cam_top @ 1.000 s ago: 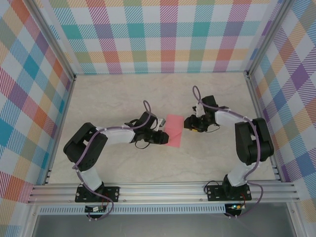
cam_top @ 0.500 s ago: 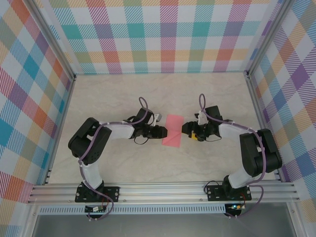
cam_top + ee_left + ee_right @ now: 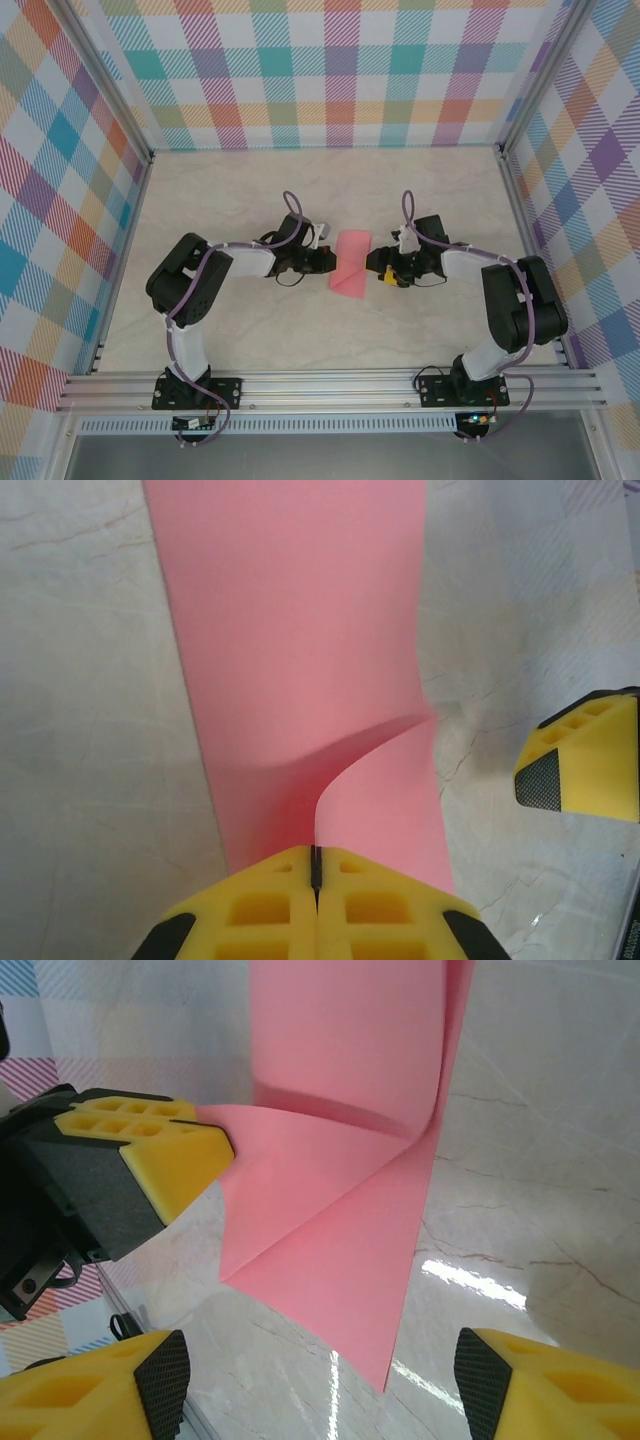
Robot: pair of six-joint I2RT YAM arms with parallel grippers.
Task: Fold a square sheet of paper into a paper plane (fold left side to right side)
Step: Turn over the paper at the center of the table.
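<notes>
Left wrist camera: the pink sheet of paper (image 3: 300, 630) runs off the top edge, so I cannot see its far end. The curled edge nipped by the left gripper (image 3: 315, 865) disappears between the pressed-together pads, which are themselves cropped by the bottom edge. One yellow fingertip (image 3: 585, 755) of the right gripper (image 3: 320, 1375) is cut by the right edge. Right wrist camera: the sheet likewise leaves the top edge, and the two fingers are clipped at the bottom corners. From the top camera, I can make out a diagonal fold line across the sheet.
</notes>
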